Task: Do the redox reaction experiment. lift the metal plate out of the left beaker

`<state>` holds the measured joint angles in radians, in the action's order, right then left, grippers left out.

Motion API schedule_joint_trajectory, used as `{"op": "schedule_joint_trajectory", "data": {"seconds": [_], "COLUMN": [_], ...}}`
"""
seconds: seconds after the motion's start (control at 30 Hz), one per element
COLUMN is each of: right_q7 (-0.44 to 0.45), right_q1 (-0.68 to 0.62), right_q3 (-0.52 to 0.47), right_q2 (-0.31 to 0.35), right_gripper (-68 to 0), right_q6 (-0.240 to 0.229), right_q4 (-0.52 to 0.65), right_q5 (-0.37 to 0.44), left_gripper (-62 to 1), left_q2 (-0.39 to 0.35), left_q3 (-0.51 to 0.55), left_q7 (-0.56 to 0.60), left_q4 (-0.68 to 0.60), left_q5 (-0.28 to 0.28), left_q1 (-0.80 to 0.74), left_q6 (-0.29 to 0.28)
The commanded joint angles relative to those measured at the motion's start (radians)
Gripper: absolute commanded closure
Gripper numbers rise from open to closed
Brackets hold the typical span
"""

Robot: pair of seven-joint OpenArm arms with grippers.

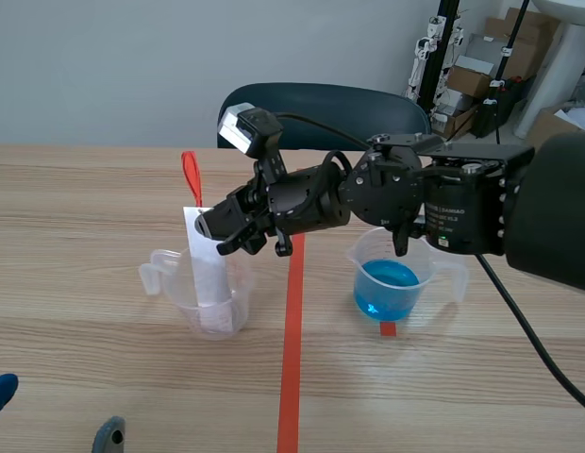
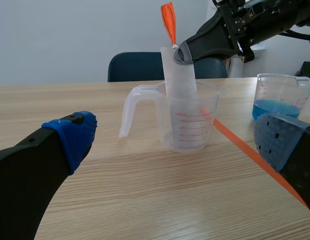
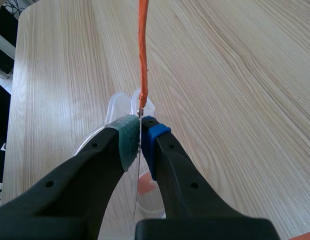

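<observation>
A pale metal plate (image 1: pixel 207 262) with an orange loop tag (image 1: pixel 191 176) at its top stands upright in the clear left beaker (image 1: pixel 200 289). My right gripper (image 1: pixel 215 229), reaching across from the right, is shut on the plate's upper edge. From the right wrist the plate (image 3: pixel 138 170) shows edge-on, pinched between the green and blue pads (image 3: pixel 151 140), with the orange tag (image 3: pixel 143 52) rising ahead. From the left wrist the plate (image 2: pixel 179 80) leans in the beaker (image 2: pixel 187 122) ahead of my open left gripper (image 2: pixel 180 145), which sits low at the table's near left.
A second clear beaker (image 1: pixel 394 279) holding blue liquid stands right of the orange-red tape line (image 1: pixel 292 340). A dark chair (image 1: pixel 321 106) stands beyond the table's far edge, and shelves and boxes (image 1: pixel 481 66) fill the back right.
</observation>
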<state>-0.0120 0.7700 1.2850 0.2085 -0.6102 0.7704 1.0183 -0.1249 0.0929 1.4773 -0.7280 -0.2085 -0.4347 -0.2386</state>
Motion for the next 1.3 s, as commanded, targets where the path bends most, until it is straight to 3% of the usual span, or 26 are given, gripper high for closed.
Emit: {"op": "schedule_joint_trajectory", "data": {"seconds": [0.0,0.17,0.43,0.7,0.8,1.27], "right_q7": [0.018,0.030,0.046,0.053,0.061,0.063], "right_q1": [0.025,0.025,0.025,0.025,0.026,0.062], "right_q3": [-0.001,-0.001,-0.001,-0.001,-0.002,-0.011], "right_q2": [0.002,0.002,0.002,0.002,0.002,0.003], "right_gripper": [-1.5,-1.4,-0.6,-0.6,-0.6,-0.6], "right_q6": [-0.005,-0.021,-0.095,-0.103,-0.135,-0.135], "right_q4": [0.014,0.014,0.014,0.015,0.015,0.015], "right_q5": [0.007,0.007,0.007,0.007,0.007,-0.001], "left_gripper": [-62.3,-62.3,-62.3,-62.3,-62.3,-62.3], "left_q2": [-0.009,-0.009,-0.009,-0.009,-0.009,-0.009], "left_q3": [0.008,0.008,0.008,0.008,0.008,0.008], "left_q7": [0.015,0.015,0.015,0.015,0.015,0.015], "left_q4": [-0.008,-0.008,-0.008,-0.008,-0.008,-0.008], "left_q5": [0.005,0.005,0.005,0.005,0.005,0.005], "left_q1": [0.000,0.000,0.000,0.000,0.000,0.000], "left_q6": [-0.003,-0.003,-0.003,-0.003,-0.003,-0.003]}}
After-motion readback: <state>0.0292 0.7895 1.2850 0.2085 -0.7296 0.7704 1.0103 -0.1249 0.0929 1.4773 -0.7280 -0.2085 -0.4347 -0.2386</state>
